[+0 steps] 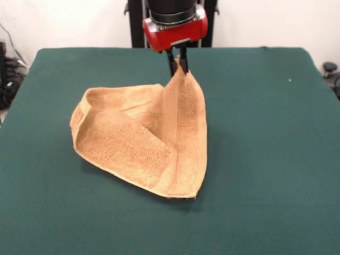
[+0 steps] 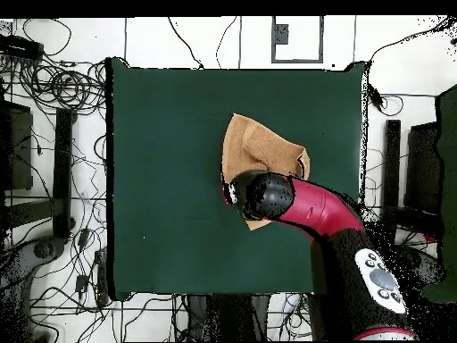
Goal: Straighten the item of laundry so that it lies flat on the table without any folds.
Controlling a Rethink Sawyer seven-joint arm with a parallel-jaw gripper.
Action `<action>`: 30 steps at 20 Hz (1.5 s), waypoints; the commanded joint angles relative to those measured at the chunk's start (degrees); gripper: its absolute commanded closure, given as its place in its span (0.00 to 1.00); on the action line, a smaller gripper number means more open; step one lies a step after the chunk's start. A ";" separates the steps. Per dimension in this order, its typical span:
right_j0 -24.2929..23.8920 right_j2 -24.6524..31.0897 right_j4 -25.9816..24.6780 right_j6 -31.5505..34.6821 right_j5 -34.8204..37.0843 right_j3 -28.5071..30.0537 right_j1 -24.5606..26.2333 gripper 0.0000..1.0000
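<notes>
Green table (image 1: 265, 159): gripper (image 1: 179, 65) pinches towel (image 1: 138, 141).

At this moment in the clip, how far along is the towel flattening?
Done: the gripper has taken hold of one corner of the towel and raised it off the table. In hand: that corner hangs up in a peak under the gripper, the rest draped below. Left: nearly everything. The towel is doubled over itself with turned-up edges, nowhere near flat, and the overhead view shows it bunched.
</notes>
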 commanded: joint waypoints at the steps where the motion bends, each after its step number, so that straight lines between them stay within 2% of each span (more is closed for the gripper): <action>1: 2.18 3.90 4.91 13.69 0.22 6.52 1.30 1.00; 5: 4.77 1.55 5.04 15.56 2.50 4.70 1.25 1.00; 8: 5.92 0.64 5.51 17.18 1.43 4.80 1.39 1.00; 15: 9.06 -0.35 9.15 21.11 -4.18 7.25 -0.15 1.00; 24: 14.29 -3.43 9.31 23.48 -12.55 8.54 1.99 1.00; 30: 17.10 -5.65 10.57 24.93 -10.39 6.99 2.69 1.00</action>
